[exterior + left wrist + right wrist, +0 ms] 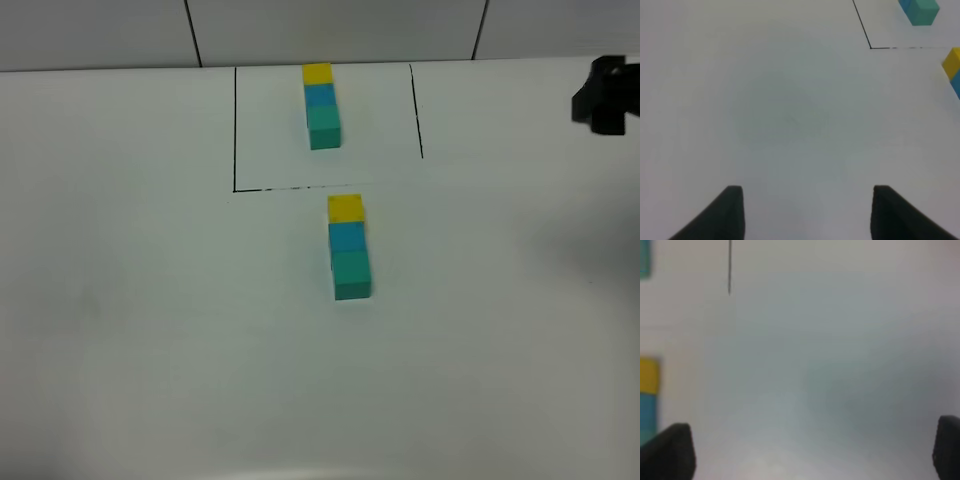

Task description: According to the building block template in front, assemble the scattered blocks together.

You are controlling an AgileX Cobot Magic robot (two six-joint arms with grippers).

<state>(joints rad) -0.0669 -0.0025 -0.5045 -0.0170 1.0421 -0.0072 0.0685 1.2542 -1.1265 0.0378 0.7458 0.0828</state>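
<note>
1. You will find the scattered blocks (350, 249) already joined in a row on the white bench (140, 330), just outside the near edge of the drawn black frame (235, 130). The yellow block (346, 208) lies nearest the frame, the blue block (347, 236) in the middle, and the teal-green block (352, 273) nearest you.
2. The building block template (321, 104) sits inside the frame in the same colour order, so the assembly looks complete.
3. Both rows have their long axis running away from you, with the yellow end farthest. The assembled row looks very slightly skewed against the template and is offset to the right of it.
4. Judge the blocks as light, stiff, matte cubes that are neither fragile nor slippery. If you must correct one, pinch it across two opposite flat side faces, and expect a nudge to shift its neighbours.
5. Your left gripper (807, 212) is spread wide over bare bench and holds nothing.
6. Your right gripper (812, 452) is likewise released and empty, beside the row.
</note>
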